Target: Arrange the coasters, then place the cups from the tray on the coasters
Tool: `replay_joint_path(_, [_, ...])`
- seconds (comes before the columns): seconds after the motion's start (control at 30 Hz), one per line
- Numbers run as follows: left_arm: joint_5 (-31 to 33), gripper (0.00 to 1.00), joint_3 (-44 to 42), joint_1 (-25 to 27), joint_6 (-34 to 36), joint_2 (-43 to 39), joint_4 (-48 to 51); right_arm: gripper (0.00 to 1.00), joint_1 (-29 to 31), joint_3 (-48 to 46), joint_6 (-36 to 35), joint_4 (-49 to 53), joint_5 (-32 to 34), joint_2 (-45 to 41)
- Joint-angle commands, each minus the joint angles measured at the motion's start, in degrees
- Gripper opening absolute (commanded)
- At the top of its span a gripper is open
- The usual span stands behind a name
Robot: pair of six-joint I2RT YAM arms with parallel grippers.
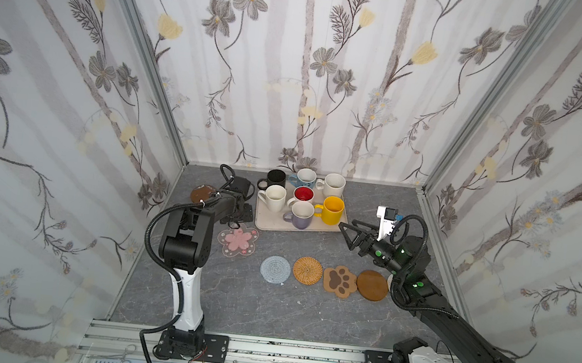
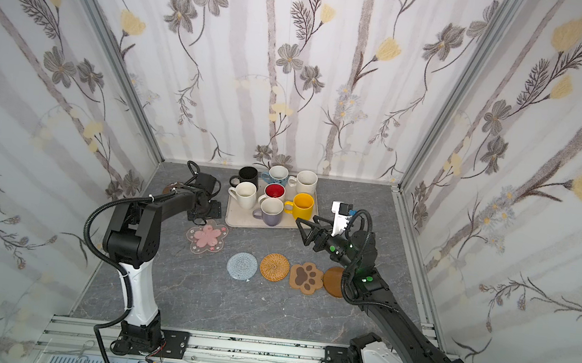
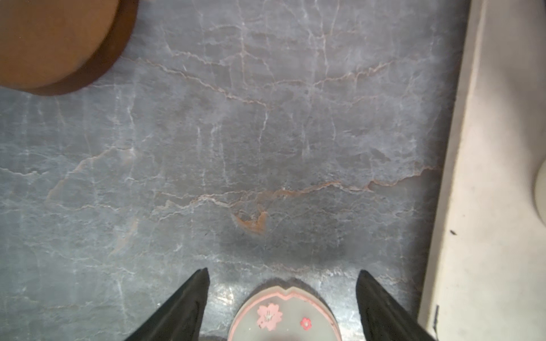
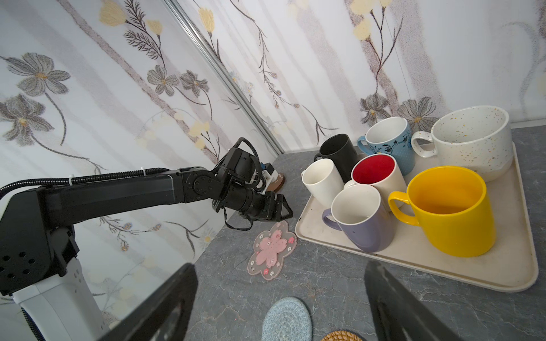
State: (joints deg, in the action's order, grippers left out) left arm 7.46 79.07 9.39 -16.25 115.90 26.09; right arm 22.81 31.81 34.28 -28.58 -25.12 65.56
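Observation:
The cream tray (image 1: 270,221) at the back holds several cups, among them black (image 1: 277,179), yellow (image 1: 332,210) and lavender (image 1: 301,216). My left gripper (image 3: 282,271) is open and points down over the far petal of the pink blossom coaster (image 1: 237,241), which lies flat between the fingers, untouched. A row of coasters lies nearer the front: grey-blue (image 1: 275,269), rattan (image 1: 307,270), paw (image 1: 340,280) and a brown disc (image 1: 372,285). Another brown disc (image 1: 202,193) lies at the back left. My right gripper (image 1: 346,236) hovers open and empty beside the tray's right front corner.
Flowered walls close in the back and both sides of the grey marble table (image 1: 232,301). The left arm's elbow (image 1: 186,237) stands over the left side. A metal rail (image 1: 264,349) runs along the front edge.

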Motion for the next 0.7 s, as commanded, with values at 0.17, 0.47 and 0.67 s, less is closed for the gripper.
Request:
replay_joint_path(0.17, [-0.66,0.78,-1.32,-0.07,0.52,0.41,1.16,0.89,0.01,-0.17,0.38,-2.27,-0.2,0.18])
replay_joint_path(0.47, [-4.61,0.77,-6.37,1.21,1.57,-2.42,0.9,0.89,-0.04,-0.46,1.19,-3.39,-1.15,0.43])
replay_joint_path(0.67, [-4.85,0.76,-11.73,1.55,1.75,-4.67,0.9,0.89,-0.02,-0.53,1.52,-3.68,-1.33,-0.12])
